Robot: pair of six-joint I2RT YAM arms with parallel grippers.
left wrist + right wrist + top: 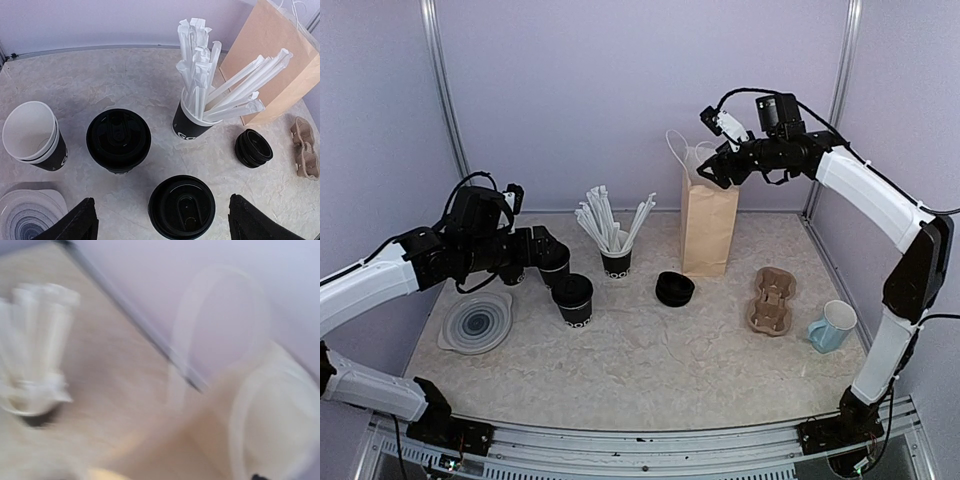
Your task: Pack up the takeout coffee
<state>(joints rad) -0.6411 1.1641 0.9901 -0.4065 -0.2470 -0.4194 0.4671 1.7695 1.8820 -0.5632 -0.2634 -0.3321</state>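
Two black lidded cups stand at the left. The takeout coffee (573, 299) with a white band near its base is the nearer one. In the left wrist view the takeout coffee (181, 206) lies below and between my open left gripper's (160, 202) fingers, which hang above it without touching. The second lidded cup (118, 140) stands just behind, partly hidden by my left gripper (546, 255) in the top view. My right gripper (710, 170) hovers at the mouth of the brown paper bag (708, 225), by its white handles (220, 315). The right wrist view is blurred and its fingers barely show.
A stack of white-rimmed cups (32, 136) stands left of the lidded cups. A cup of wrapped straws (615, 258), a stack of black lids (674, 288), a cardboard cup carrier (771, 300), a pale blue mug (833, 326) and a swirl-patterned plate (475, 322) also sit on the table.
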